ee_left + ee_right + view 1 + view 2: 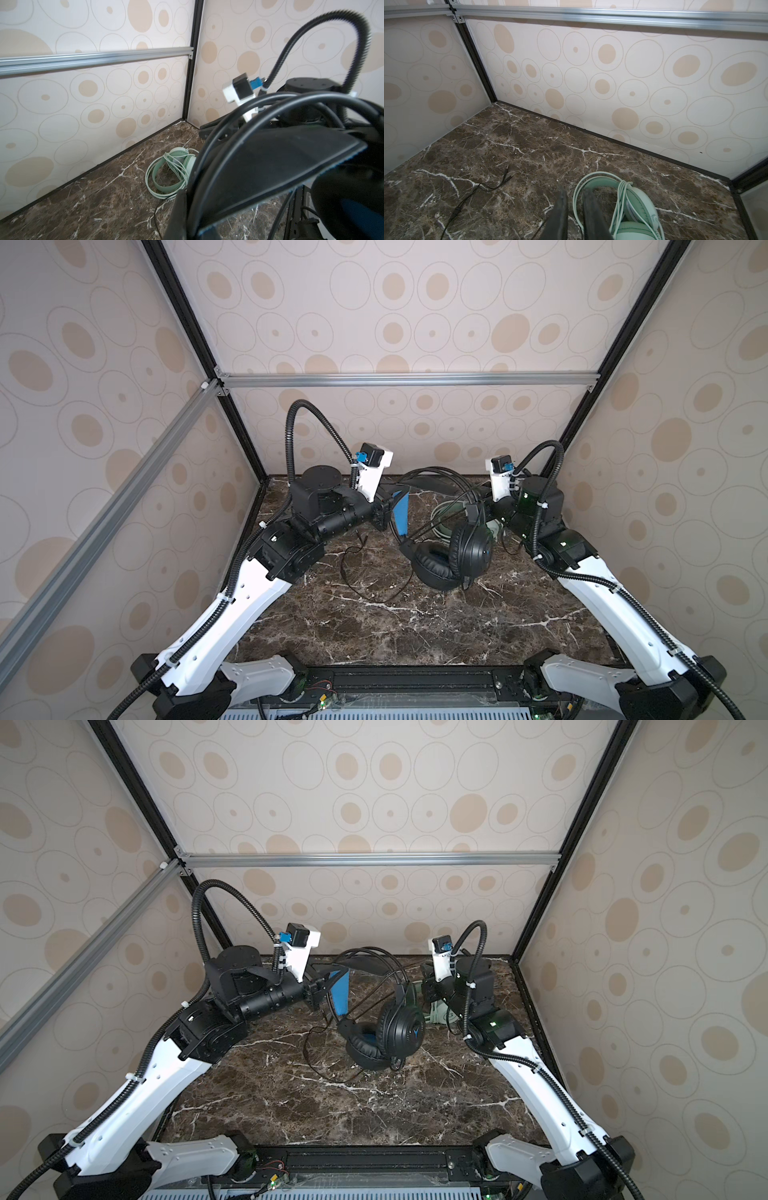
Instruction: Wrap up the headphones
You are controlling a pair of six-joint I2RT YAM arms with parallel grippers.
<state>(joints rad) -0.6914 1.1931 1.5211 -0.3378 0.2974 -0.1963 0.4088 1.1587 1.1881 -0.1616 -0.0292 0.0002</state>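
- Leaving the front stretch of the counter (415,635) bare, on the near side of the black headphones (453,556).
- Trailing a loose tail of black cord (455,208) over the counter just near-left of the black headphones and ending it in a plug (507,174). Judging this slack to be the part not yet wound.
- Holding the black headphones up off the counter, ear cups hanging, with the headband arched upward, likely so that loops can pass around the band.
- Clamping the left gripper (392,508) fully closed on the blue-lined headband at the left side of the black headphones. Seemingly holding the band up and steady for winding.
- Hovering the right gripper (574,193) at the right side of the black headphones, jaws parted by a narrow gap with nothing seen between them. Probably waiting between grips on the cord.
- Showing the mint-green headphones (639,205) just beyond the black headphones on the right, beside the right gripper, pale cord bundled round the band and looking finished.
- Crowding the right gripper between that mint-green set and the raised band, so risking a snag on the wrong cord.
- Closing off the space beyond the black headphones with the patterned back wall (415,427).
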